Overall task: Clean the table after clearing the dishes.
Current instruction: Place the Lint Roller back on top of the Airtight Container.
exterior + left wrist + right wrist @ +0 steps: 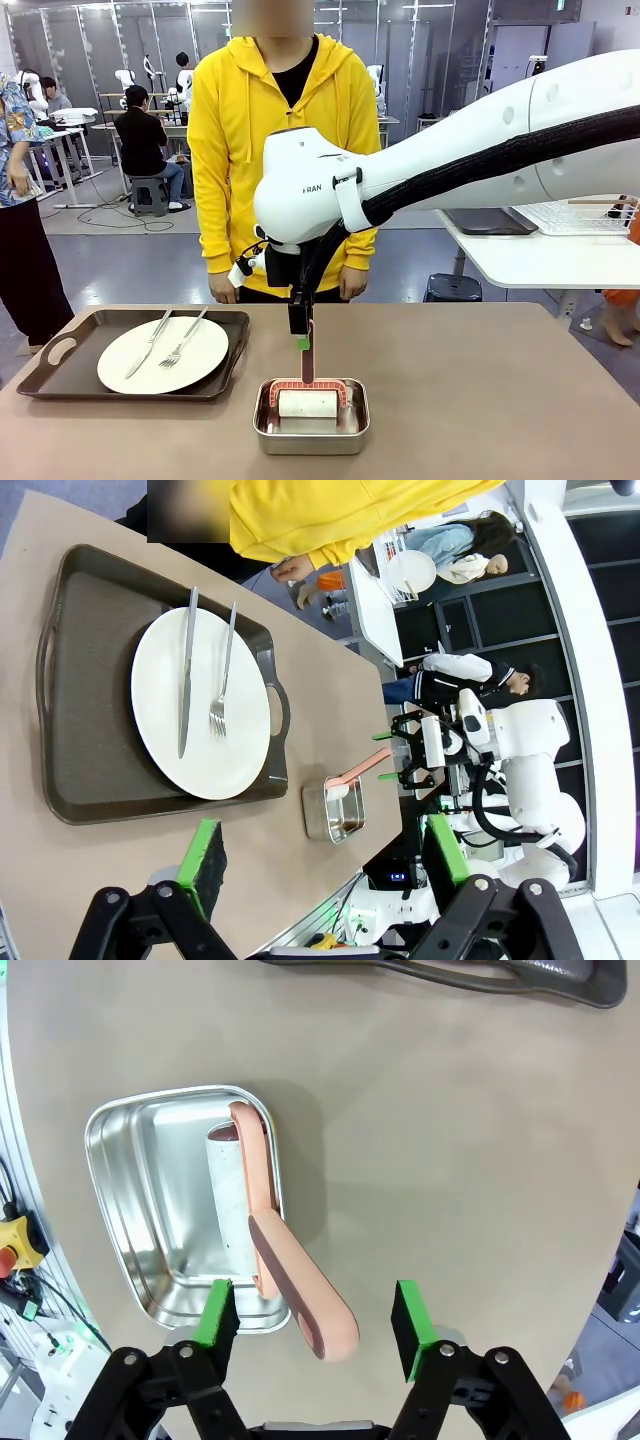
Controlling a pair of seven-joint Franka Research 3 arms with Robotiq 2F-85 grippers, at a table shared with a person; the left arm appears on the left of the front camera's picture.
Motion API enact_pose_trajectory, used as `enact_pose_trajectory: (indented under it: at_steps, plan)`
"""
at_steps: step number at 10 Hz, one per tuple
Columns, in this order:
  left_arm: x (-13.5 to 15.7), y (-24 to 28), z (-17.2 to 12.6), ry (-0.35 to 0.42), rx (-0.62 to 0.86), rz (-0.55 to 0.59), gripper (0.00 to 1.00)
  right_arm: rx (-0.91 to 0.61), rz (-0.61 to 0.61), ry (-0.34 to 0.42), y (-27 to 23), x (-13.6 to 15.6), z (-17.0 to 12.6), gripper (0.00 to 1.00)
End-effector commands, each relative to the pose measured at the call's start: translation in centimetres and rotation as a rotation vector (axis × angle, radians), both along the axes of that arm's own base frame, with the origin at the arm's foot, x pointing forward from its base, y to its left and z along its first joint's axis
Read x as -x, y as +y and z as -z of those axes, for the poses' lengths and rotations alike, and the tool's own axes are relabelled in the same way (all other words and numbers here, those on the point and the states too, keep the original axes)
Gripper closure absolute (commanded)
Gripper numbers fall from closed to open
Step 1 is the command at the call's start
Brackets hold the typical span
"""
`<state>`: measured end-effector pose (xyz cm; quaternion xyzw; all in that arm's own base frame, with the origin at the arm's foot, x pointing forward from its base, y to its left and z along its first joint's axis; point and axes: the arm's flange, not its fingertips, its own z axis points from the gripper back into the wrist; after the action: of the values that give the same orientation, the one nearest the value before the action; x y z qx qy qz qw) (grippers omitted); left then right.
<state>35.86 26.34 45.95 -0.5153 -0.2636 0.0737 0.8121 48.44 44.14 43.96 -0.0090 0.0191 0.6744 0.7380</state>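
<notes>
Right claw [303,343] is moving straight above the pan [310,440], which sits mid-surface near the robot's edge. In the right wrist view the claw is spread wide, with green pads [215,1312] on either side of the roller's pink handle [300,1300] and a gap on both sides. So it's around the handle, not pinching it.

The roller [308,403] itself, a white roll, lies inside the pan. Its handle pokes up and out over the rim toward the claw.

Left claw [322,855] is spread wide too, over bare surface [500,400]. It looks across at the tray from the surface's left end.

Dishes: a dark brown tray [35,375] is on the left part of the surface, close to the pan but not touching it. On it sits a round white plate [205,350]. A knife [148,345] and fork [182,345] lie side by side across the plate, tilted a bit, with the fork on the pan's side.

A person [285,120] in a yellow hoodie stands at the far edge, right behind the arm, with both hands hanging down at their sides. The rest of the brown top from the pan out to the right looks bare.
</notes>
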Motion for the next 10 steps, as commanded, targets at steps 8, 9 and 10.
enact_pose_trajectory:
  at_steps: [8,9,10]
  plan:
    - [0.2,0.3,-0.2,-0.019,0.007,0.01,0.0,0.001,0.003,-0.043,-0.8,0.3,-2.2,0.02]
    - [0.2,0.3,-0.2,-0.019,0.007,0.01,0.0,0.001,0.003,-0.043,-0.8,0.3,-2.2,0.02]
    - [0.2,0.3,-0.2,-0.019,0.007,0.01,0.0,0.001,0.003,-0.043,-0.8,0.3,-2.2,0.02]
